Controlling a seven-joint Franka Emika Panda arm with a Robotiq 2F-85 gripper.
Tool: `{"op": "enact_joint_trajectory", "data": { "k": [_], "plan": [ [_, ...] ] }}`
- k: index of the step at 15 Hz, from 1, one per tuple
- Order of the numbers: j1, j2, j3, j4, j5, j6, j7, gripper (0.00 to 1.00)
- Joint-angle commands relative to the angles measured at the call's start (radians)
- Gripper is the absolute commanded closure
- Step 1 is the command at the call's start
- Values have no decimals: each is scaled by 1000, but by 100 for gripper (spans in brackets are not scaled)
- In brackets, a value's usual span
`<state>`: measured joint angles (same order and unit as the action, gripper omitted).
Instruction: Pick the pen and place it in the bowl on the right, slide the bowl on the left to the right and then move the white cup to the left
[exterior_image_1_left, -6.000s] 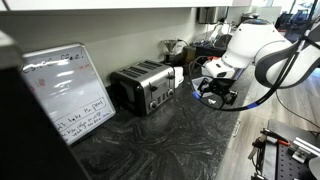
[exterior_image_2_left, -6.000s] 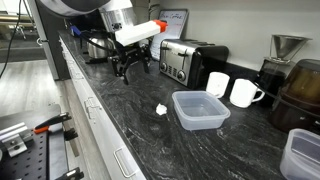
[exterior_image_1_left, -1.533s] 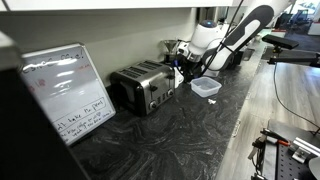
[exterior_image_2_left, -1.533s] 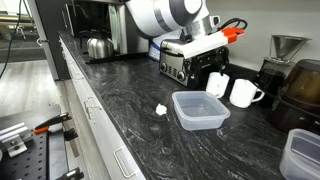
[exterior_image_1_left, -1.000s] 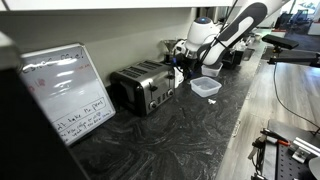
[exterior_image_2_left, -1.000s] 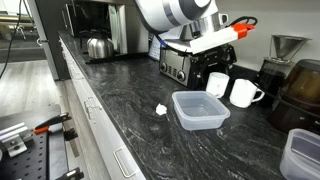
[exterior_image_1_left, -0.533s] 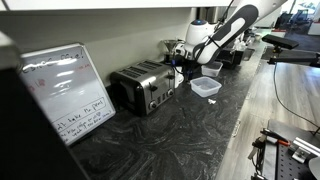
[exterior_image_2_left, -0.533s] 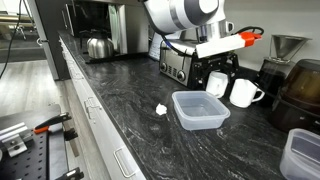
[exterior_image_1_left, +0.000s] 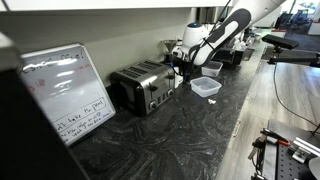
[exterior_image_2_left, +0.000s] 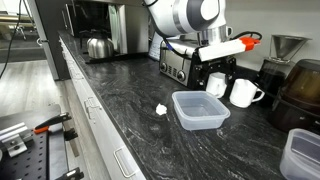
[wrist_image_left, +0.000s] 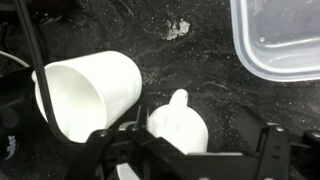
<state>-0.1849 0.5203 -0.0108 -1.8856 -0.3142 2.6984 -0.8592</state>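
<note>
A long dark marbled desk (exterior_image_2_left: 125, 115) runs along a wall, shown in both exterior views. The white robot arm (exterior_image_2_left: 185, 15) reaches over its far part, just past a chrome toaster (exterior_image_2_left: 180, 62) that stands against the wall. A small whiteboard (exterior_image_1_left: 68, 92) with handwriting leans at the near end in an exterior view.

A translucent squarish plastic tub (exterior_image_2_left: 200, 110) sits on the desk in front of the cups. Part of another tub (exterior_image_2_left: 305, 155) shows at the picture's edge, well apart from it.

The white cup (exterior_image_2_left: 216, 84) stands upright just beside the toaster. A white mug with a handle (exterior_image_2_left: 243, 93) stands close on its other side.

The gripper (exterior_image_2_left: 218, 70) hangs directly above these two, low over them. In the wrist view its black fingers (wrist_image_left: 268, 140) are spread wide, with nothing held. The white cup lies between them, and the mug sits just outside one finger.

A small white scrap (exterior_image_2_left: 161, 109) lies on the desk near the tub.
</note>
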Motion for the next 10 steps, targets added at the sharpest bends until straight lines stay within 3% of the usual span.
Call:
{"op": "enact_joint_trajectory", "data": {
  "k": [1, 9, 10],
  "plan": [
    [-14, 30, 15, 49, 25, -27, -36, 40],
    [-21, 32, 11, 53, 24, -19, -30, 96],
    [-20, 26, 9, 46, 22, -15, -27, 99]
  ]
}}
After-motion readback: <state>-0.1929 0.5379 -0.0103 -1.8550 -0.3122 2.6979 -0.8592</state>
